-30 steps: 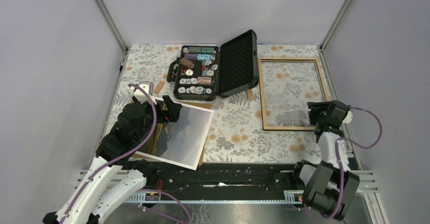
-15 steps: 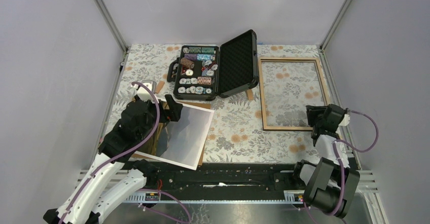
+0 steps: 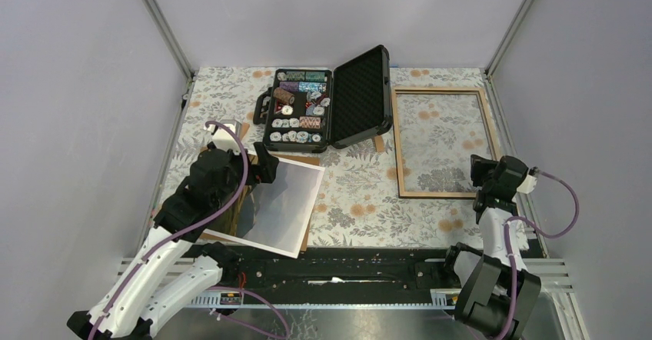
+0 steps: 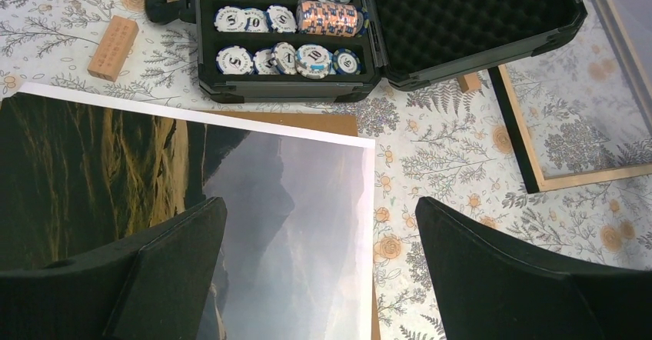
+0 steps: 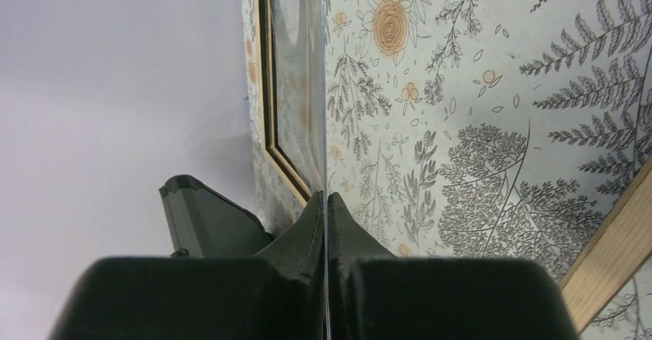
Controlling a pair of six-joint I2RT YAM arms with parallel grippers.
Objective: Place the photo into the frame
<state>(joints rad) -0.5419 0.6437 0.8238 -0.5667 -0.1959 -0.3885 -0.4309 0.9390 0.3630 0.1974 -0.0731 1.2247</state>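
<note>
The pick-up step is judged in hand: the photo lies face up on a brown board at the near left, under the wide-open left gripper. The frame lies at the right, where a clear pane is pinched by the closed right gripper. An edge grasp is called for next.

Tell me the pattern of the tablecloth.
Grey ferns and orange flowers on white; the tablecloth shows best in the left wrist view.

Plain lilac walls, metal corner posts, floral-patterned table, even light
</note>
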